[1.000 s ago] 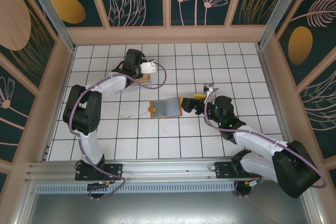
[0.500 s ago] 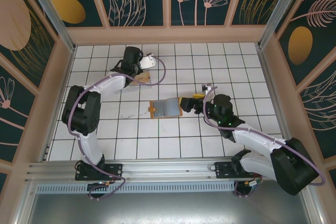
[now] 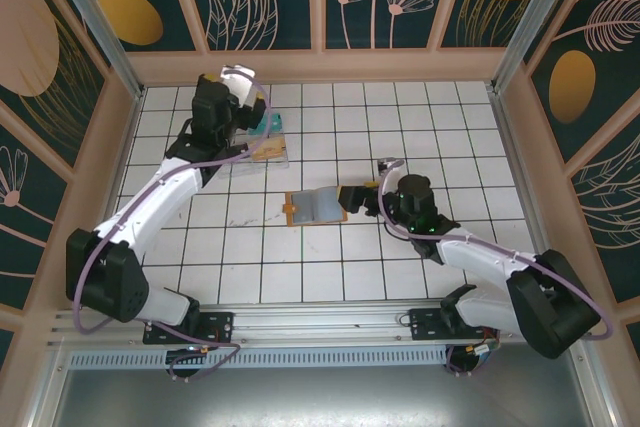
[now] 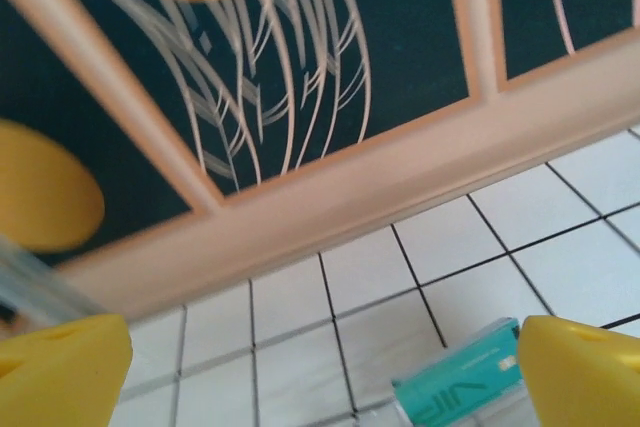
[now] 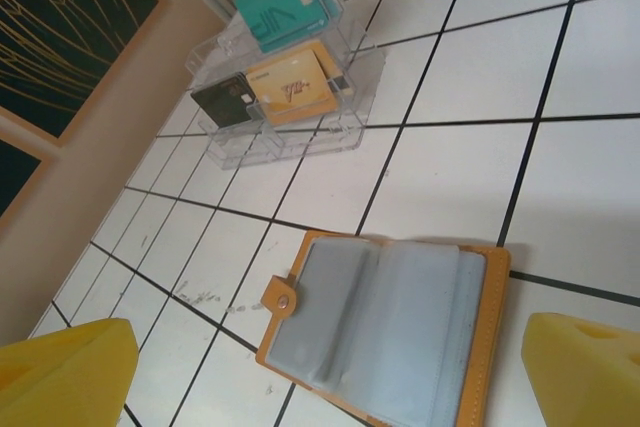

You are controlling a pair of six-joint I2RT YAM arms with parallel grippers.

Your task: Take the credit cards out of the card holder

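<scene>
- The card holder (image 3: pixel 315 207) lies opened flat near the middle of the white tiled surface (image 3: pixel 440 117), its pale blue-grey inner face up and its orange-brown border showing all round.
- In the right wrist view a small tab with a metal snap (image 5: pixel 283 297) sticks out from the holder's left edge, and a fold runs down the middle of the pale face.
- The right tool (image 3: pixel 358 195) sits just beside the holder's right edge, pointing at it. Its yellow fingers (image 5: pixel 62 375) are spread wide with nothing between them but the holder below. They do not touch the leather.
- A clear plastic tray (image 3: pixel 268 147) stands at the far left of the surface, well apart from the holder and close to the back wall (image 4: pixel 330 197).
- In the tray, a teal card (image 5: pixel 280 9) rests tilted in the compartment nearest the wall. A black card (image 5: pixel 222 99) and a tan card (image 5: pixel 292 87) lie side by side in the next compartment.
- The left tool (image 3: pixel 258 119) hangs above the far end of the tray. Its fingers stand wide apart and empty, one at each lower corner of the left wrist view.
- In that view the end of the teal card shows low down, just beside the right-hand finger, with the tiles and the patterned wall panel behind.
</scene>
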